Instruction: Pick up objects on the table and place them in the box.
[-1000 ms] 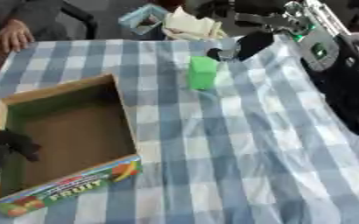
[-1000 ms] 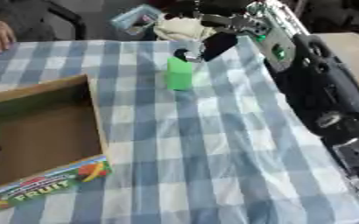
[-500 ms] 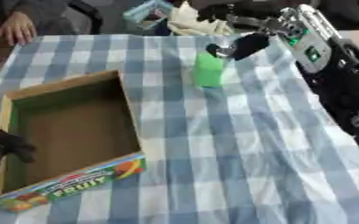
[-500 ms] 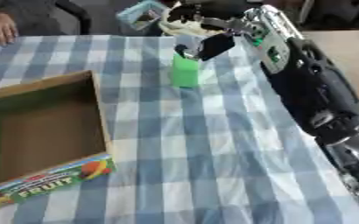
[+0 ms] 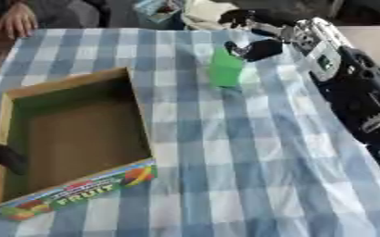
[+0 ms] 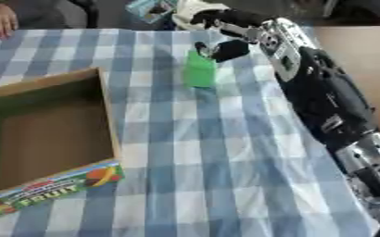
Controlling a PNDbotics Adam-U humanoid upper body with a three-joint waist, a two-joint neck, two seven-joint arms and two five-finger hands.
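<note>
A green upright thing (image 5: 224,70) stands on the blue-and-white checked cloth near the far edge. My right hand (image 5: 256,48) hovers at its upper right, open; the thumb is close to the green thing's top and the fingers (image 5: 240,17) are spread above and behind it. I cannot tell if the thumb touches it. The cardboard box (image 5: 139,109), with green inner walls and a fruit print on its near side, lies at the left and looks empty. A dark part of my left hand (image 5: 0,156) shows at the box's left edge.
A person's hands (image 5: 15,19) rest at the far left corner. A teal packet (image 5: 156,6) and a white bundle (image 6: 190,8) lie beyond the far edge. Bare wooden table (image 6: 357,42) shows at the right past my right arm.
The camera has tilted, shifting the whole picture. My right hand has drawn a little closer to the green thing's top. The green thing and the box have stayed in place.
</note>
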